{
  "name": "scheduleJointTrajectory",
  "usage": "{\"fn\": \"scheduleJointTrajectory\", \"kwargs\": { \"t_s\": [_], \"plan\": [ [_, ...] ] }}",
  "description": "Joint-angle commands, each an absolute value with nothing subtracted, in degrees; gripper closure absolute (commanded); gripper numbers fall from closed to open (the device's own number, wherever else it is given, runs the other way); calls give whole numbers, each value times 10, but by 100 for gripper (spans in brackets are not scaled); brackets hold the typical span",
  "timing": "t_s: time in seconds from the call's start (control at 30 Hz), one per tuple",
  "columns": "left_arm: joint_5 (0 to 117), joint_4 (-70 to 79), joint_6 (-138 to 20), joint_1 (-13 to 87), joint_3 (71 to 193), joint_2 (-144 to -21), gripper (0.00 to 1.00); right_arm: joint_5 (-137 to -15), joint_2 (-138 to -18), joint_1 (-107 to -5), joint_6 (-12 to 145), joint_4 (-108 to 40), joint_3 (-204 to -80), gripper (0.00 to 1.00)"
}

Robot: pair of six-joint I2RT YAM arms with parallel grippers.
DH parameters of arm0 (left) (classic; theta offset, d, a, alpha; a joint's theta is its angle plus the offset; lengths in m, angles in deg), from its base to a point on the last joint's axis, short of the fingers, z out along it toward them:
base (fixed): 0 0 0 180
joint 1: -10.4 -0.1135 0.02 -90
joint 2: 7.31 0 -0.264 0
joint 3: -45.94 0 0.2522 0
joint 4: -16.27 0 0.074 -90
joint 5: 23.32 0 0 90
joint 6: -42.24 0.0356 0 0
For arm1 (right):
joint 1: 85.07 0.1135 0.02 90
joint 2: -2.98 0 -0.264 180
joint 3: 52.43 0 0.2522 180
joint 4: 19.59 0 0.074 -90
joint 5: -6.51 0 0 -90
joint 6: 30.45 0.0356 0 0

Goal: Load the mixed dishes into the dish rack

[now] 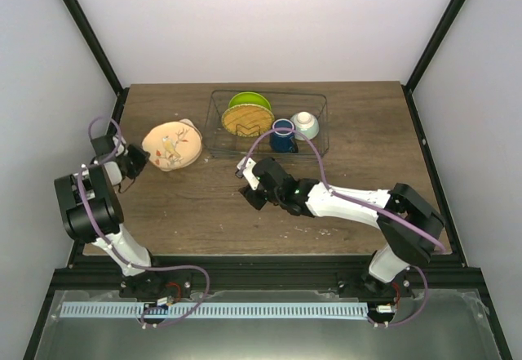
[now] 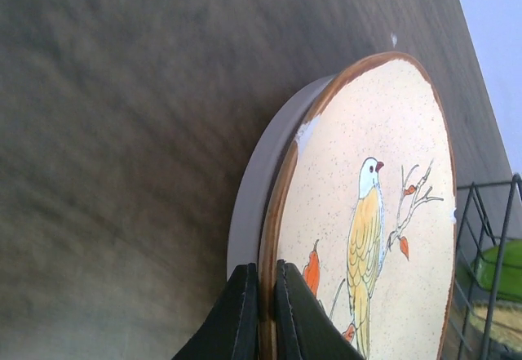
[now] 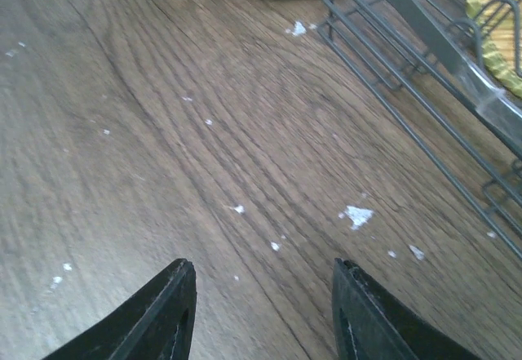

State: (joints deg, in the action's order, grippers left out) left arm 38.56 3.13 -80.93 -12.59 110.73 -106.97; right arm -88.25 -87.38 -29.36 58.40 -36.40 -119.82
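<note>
My left gripper point(image 1: 140, 161) point(image 2: 267, 274) is shut on the rim of the beige patterned plate point(image 1: 172, 146) point(image 2: 383, 180), whose bird picture faces up and which has another, white dish beneath it. The plate sits left of the dish rack point(image 1: 322, 99) point(image 2: 489, 229). Inside the rack stand the lime-green plate point(image 1: 249, 100) point(image 2: 504, 266) and the tan woven plate point(image 1: 247, 120) point(image 3: 499, 17), with the dark blue mug point(image 1: 283, 135) and the pale mint bowl point(image 1: 305, 123) beside them. My right gripper point(image 1: 244, 182) point(image 3: 263, 282) hovers open over bare wood just in front of the rack, holding nothing.
The wooden table point(image 1: 188, 213) carries small white flecks near the right gripper. The rack's wire wall point(image 3: 424, 66) runs along the right gripper's right side. Black frame posts and white walls bound the table at the back and sides.
</note>
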Motion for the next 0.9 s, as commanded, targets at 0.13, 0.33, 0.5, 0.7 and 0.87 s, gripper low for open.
{"fn": "scheduleJointTrajectory", "kwargs": {
  "t_s": [0.13,0.33,0.5,0.7,0.87],
  "plan": [
    [292,188,-890,-130,991,-1014,100,-791,-880,-287,632,-310,-1203,53],
    [274,221,-930,-143,968,-997,100,-799,-884,-287,640,-320,-1202,53],
    [263,205,-933,-182,972,-965,100,-797,-888,-287,645,-324,-1206,53],
    [246,161,-918,-228,991,-924,100,-793,-899,-287,652,-329,-1219,53],
    [236,153,-931,-228,986,-878,100,-793,-922,-288,666,-337,-1248,46]
  ]
}}
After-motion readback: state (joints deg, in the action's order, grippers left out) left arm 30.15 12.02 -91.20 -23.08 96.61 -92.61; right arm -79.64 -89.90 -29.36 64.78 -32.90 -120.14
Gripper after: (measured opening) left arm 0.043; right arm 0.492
